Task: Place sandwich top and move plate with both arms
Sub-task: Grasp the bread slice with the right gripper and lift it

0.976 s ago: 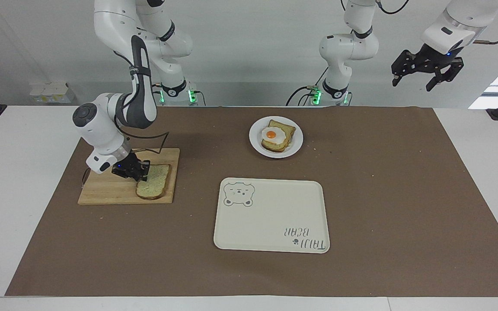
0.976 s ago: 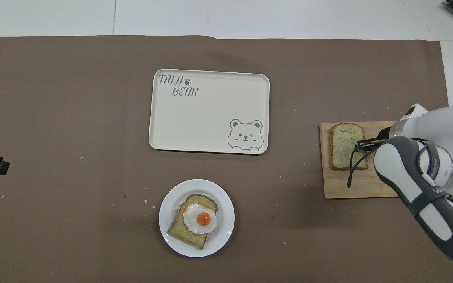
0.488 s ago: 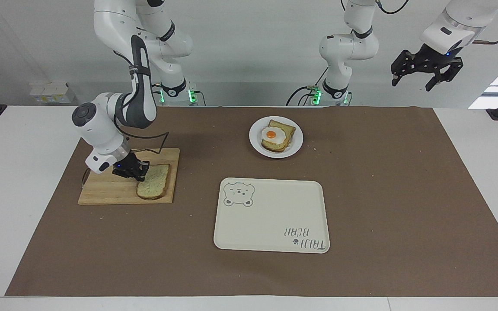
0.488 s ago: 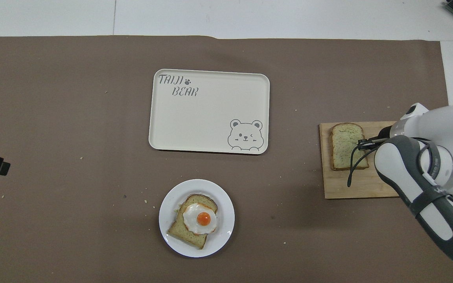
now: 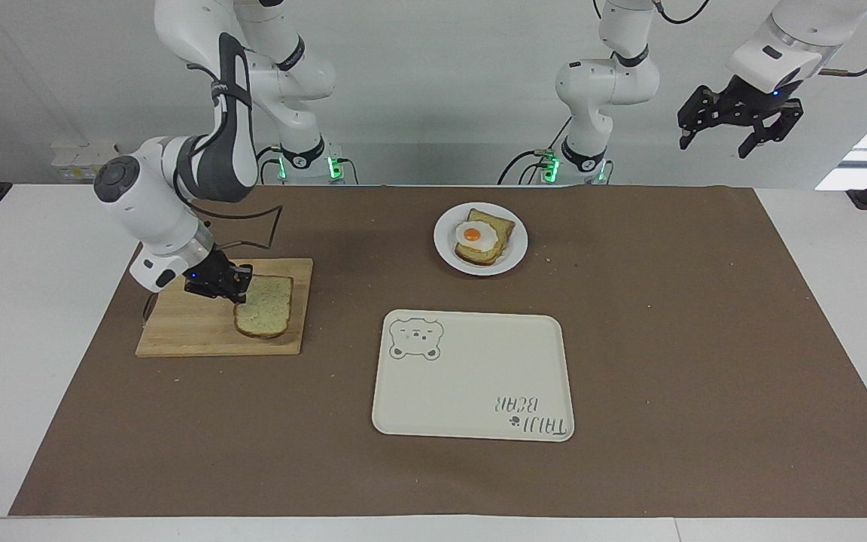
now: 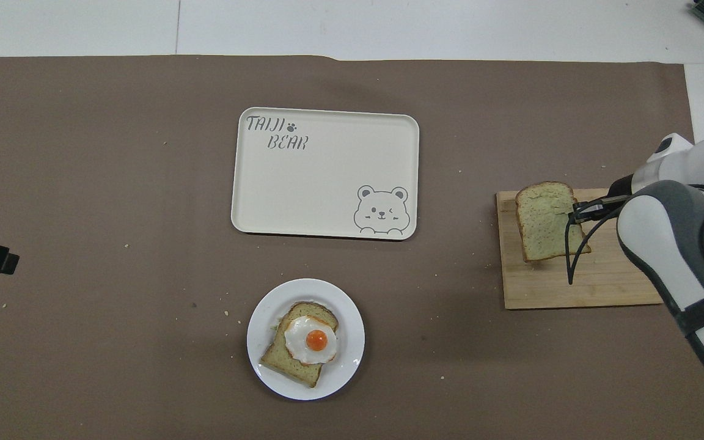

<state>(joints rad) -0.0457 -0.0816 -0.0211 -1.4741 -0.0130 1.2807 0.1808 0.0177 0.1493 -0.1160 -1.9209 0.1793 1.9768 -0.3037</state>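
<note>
The sandwich top (image 5: 264, 306) (image 6: 547, 221), a pale speckled slice with a brown crust, hangs just above the wooden cutting board (image 5: 193, 327) (image 6: 578, 287). My right gripper (image 5: 238, 287) (image 6: 577, 211) is shut on the slice's edge and holds it clear of the wood. The small round white plate (image 5: 515, 248) (image 6: 352, 327) lies close to the robots and carries a bread slice with a fried egg (image 5: 476, 236) (image 6: 310, 340). Raised high over the left arm's end of the table, my left gripper (image 5: 718, 138) stands open and holds nothing; the arm waits.
A cream rectangular tray with a bear print (image 5: 479, 376) (image 6: 327, 177) lies farther from the robots than the plate. Brown paper (image 5: 667, 339) covers the table. The cutting board sits toward the right arm's end. Small crumbs dot the paper.
My right gripper has closed on the sandwich top and lifted it off the cutting board. The left arm has barely moved.
</note>
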